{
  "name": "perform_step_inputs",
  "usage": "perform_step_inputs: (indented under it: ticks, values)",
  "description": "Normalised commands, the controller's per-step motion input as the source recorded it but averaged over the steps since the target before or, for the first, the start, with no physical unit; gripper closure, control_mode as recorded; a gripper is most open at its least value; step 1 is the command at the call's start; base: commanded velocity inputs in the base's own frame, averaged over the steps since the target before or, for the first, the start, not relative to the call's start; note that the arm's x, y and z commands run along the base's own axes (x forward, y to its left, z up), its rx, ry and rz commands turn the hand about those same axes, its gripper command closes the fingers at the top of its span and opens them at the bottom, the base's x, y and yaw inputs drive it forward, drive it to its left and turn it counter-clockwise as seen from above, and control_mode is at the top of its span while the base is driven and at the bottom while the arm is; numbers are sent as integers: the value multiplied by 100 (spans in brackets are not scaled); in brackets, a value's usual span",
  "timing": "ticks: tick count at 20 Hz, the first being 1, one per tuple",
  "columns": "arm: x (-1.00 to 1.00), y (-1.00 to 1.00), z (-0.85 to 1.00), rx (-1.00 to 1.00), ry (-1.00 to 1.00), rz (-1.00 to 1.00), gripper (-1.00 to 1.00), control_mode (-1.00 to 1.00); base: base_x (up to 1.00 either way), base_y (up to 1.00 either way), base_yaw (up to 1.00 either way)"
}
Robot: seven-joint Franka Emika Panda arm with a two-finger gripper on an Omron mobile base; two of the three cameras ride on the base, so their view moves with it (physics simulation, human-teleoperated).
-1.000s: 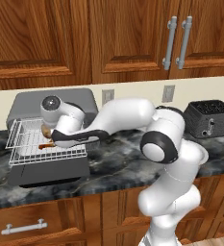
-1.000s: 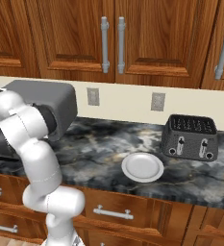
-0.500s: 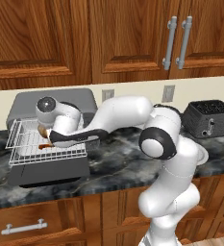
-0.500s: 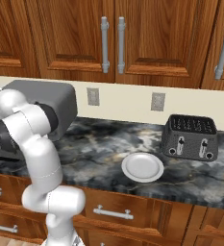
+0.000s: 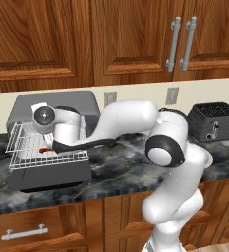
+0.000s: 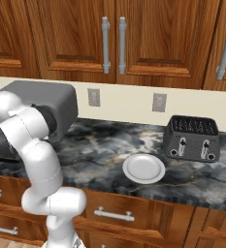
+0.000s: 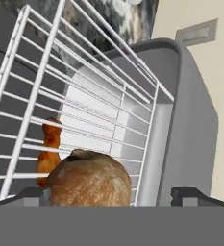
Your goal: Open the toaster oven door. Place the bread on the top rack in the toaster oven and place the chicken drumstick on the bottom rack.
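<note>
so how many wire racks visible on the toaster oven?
2. The upper silver wire grid rack carries the round brown bread; the lower wire rack sits beneath it, holding the reddish-brown chicken drumstick.

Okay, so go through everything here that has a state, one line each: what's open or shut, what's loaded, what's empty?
toaster oven door: open, folded down flat.
top rack: pulled out, bread on it.
bread: on the top rack, between the fingertips, not gripped.
chicken drumstick: below the top rack's wires.
gripper: open.
plate: empty.
toaster: slots empty.
cabinet doors: shut.
</note>
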Motion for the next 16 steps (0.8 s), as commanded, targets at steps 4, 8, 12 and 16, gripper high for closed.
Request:
perform_step_inputs:
  ticks: [4,8,12,16]
  values:
    - [-56,1,61,0,-12,17,-100,-100,0,0,0]
    - [-65,0,45,0,0,15,-100,-100,0,0,0]
    - [-78,0,40,1,21,8,-100,-100,0,0,0]
    - [-80,-5,34,0,32,7,-100,-100,0,0,0]
